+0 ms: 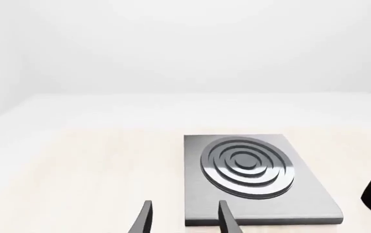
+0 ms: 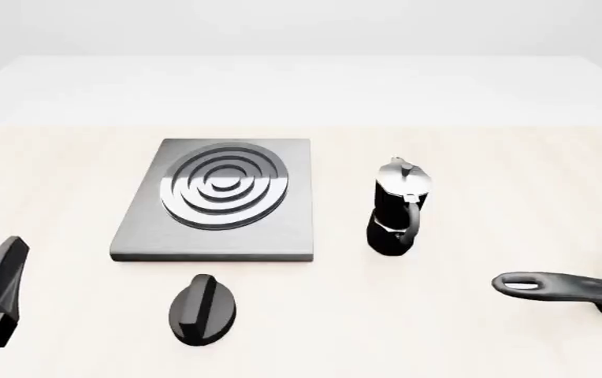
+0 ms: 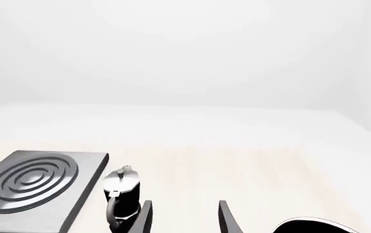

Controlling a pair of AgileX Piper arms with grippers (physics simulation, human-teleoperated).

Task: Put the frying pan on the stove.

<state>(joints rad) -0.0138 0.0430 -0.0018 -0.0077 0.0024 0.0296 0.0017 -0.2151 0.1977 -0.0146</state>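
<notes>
- My left gripper (image 1: 184,221) has its fingers spread apart with nothing between them; in its wrist view the stove's near edge lies just past the tips.
- My right gripper (image 3: 184,218) is likewise parted and holds nothing.
- In the front view I only see the left arm's dark casing at 8 o'clock and a bit of the right arm at the right edge.
- The frying pan (image 2: 596,287) sits at 4 o'clock, cut off by the frame edge, its slotted handle pointing toward 9 o'clock. How full it is, I cannot tell.
- The stove (image 2: 220,201) lies left of centre, burner rings bare.
- A moka pot (image 2: 395,209) stands upright between stove and pan.
- A black knob (image 2: 202,309) rests at 6 o'clock of the stove.
</notes>
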